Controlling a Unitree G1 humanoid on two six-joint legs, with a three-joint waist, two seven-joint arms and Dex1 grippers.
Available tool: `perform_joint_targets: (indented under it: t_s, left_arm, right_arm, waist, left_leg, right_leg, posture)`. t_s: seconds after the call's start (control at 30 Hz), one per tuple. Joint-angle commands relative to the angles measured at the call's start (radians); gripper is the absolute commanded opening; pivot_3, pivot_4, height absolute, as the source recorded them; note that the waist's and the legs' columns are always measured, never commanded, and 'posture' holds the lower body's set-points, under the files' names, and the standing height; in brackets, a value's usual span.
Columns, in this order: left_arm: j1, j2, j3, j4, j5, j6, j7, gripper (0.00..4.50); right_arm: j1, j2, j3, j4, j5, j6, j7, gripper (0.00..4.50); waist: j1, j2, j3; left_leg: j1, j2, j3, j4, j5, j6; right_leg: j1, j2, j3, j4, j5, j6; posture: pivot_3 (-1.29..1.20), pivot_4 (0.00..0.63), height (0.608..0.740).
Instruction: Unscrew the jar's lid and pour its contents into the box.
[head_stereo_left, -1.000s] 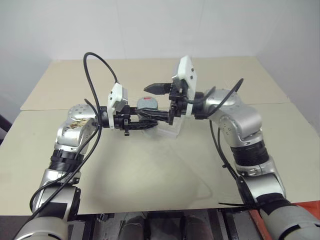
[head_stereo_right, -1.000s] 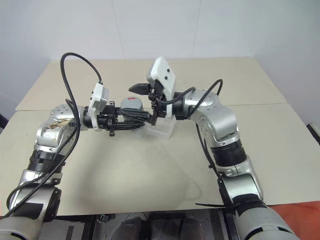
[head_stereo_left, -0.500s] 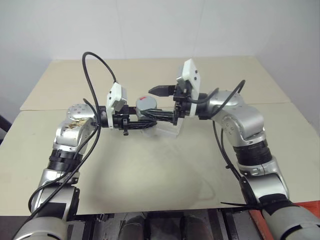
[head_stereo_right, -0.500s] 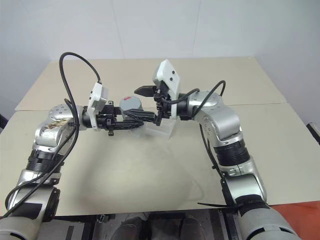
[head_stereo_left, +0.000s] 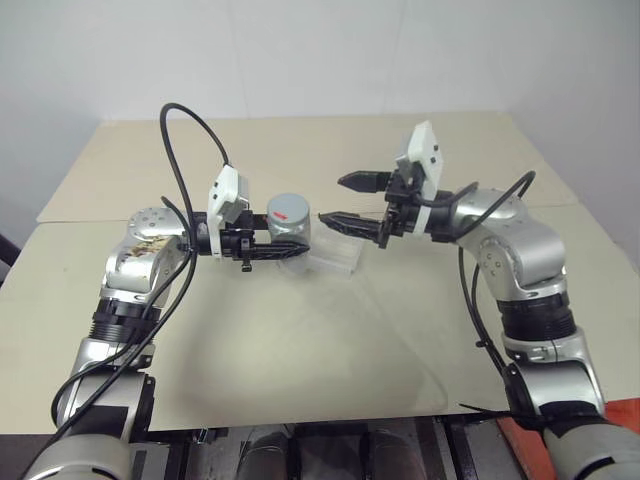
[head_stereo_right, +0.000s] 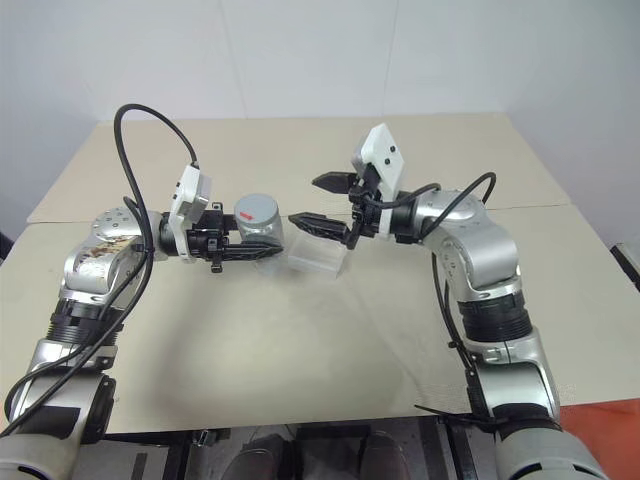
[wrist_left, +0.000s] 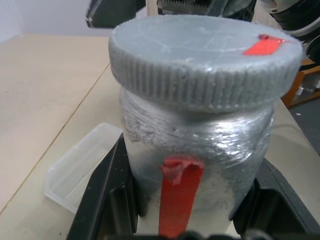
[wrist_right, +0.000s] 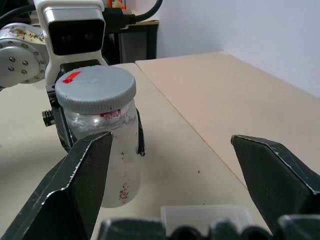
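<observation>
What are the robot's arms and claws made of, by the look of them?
Both arms are shiny silver metal segments with black ribbed joints and looping black cables. The left gripper and right gripper each have two black pointed fingers and carry a white box-shaped camera.

Jar (wrist_left: 200, 145): cloudy whitish plastic, looks wrapped in crinkly clear film, red tape strip down side. Lid (wrist_left: 205, 60): matt grey, ribbed edge, bit of red tape on top. Box (head_stereo_left: 335, 262): clear glossy plastic, smooth. Tabletop (head_stereo_left: 300, 350): matt beige, smooth. End effector fingers (wrist_right: 82, 175): matt black plastic. Arm shells: brushed silvery metal, black rubbery cables.
</observation>
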Motion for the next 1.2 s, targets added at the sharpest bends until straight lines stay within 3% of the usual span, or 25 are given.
perform_joint_targets:
  t_s: [0.03,0.57,1.0,1.1,1.2]
  left_arm:
    - [-0.024,-0.009,0.005,-0.003,0.002,-0.028,0.001,1.93]
    - [-0.024,-0.026,-0.008,0.001,0.03,-0.061,0.005,1.93]
    - [-0.019,-0.023,-0.007,-0.004,0.034,-0.06,0.002,1.93]
    - [-0.018,-0.023,-0.008,-0.005,0.034,-0.06,0.001,1.93]
    - [-0.018,-0.022,-0.008,-0.004,0.034,-0.06,-0.001,1.93]
  right_arm:
    - [-0.012,0.002,-0.022,-0.099,0.062,0.022,0.015,4.45]
    - [-0.103,0.081,0.099,-0.068,0.007,0.066,-0.027,4.45]
    - [-0.121,0.113,0.098,-0.033,-0.018,0.068,-0.031,4.45]
    - [-0.122,0.117,0.09,-0.037,-0.019,0.063,-0.041,3.93]
    - [-0.124,0.117,0.087,-0.039,-0.014,0.067,-0.038,2.93]
  waist:
    - [0.0,0.0,0.0]
    - [0.002,0.0,0.0]
    - [0.001,0.0,0.0]
    - [0.001,0.0,0.0]
    - [0.001,0.0,0.0]
  left_leg:
    - [0.0,0.0,0.0,0.0,0.0,0.0]
    - [0.0,0.0,0.0,0.0,0.0,0.0]
    - [0.0,0.0,0.0,0.0,0.0,0.0]
    - [0.0,0.0,0.0,0.0,0.0,0.0]
    - [0.0,0.0,0.0,0.0,0.0,0.0]
  right_leg:
    - [0.0,0.0,0.0,0.0,0.0,0.0]
    - [0.0,0.0,0.0,0.0,0.0,0.0]
    - [0.0,0.0,0.0,0.0,0.0,0.0]
    - [0.0,0.0,0.0,0.0,0.0,0.0]
    - [0.0,0.0,0.0,0.0,0.0,0.0]
  posture:
    - [0.0,0.15,0.74]
    - [0.0,0.15,0.74]
    - [0.0,0.15,0.74]
    - [0.0,0.15,0.74]
    - [0.0,0.15,0.74]
